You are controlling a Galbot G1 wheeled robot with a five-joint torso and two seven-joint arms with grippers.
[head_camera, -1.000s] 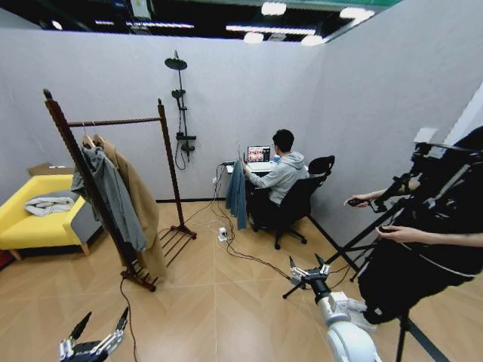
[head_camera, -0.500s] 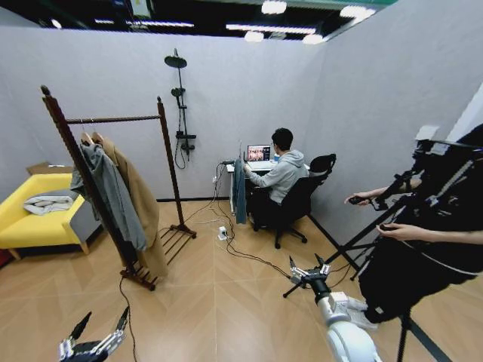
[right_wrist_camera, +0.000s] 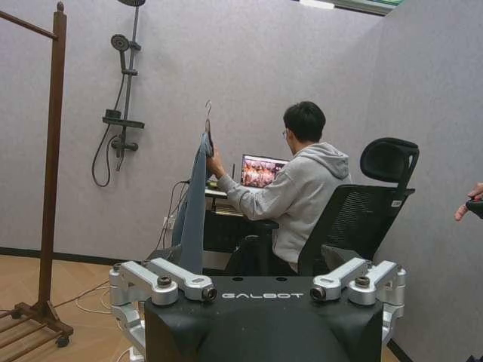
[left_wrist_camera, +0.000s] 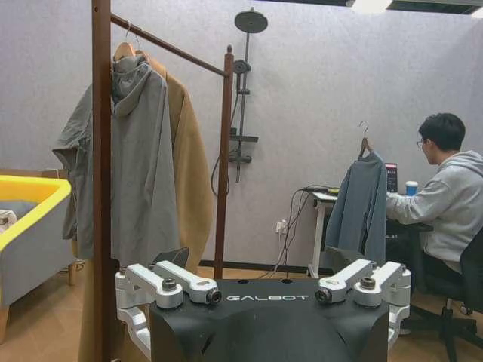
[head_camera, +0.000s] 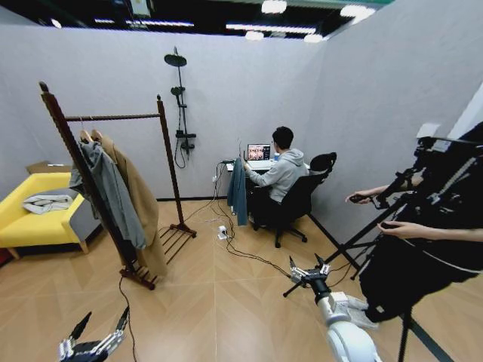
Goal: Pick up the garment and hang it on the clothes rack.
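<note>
Garment (head_camera: 237,192) beside desk, grey jacket (head_camera: 109,192) on clothes rack (head_camera: 162,162), both pincers apart, left pincer (head_camera: 96,332), right pincer (head_camera: 307,268)

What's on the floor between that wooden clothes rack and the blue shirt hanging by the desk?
In the head view, between the clothes rack and the garment: cables and a white power strip on the wooden floor.

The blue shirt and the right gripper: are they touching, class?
Apart. The head view shows the blue shirt hanging by the desk across the room, with open floor between it and the right gripper. The left gripper is also far away.
</note>
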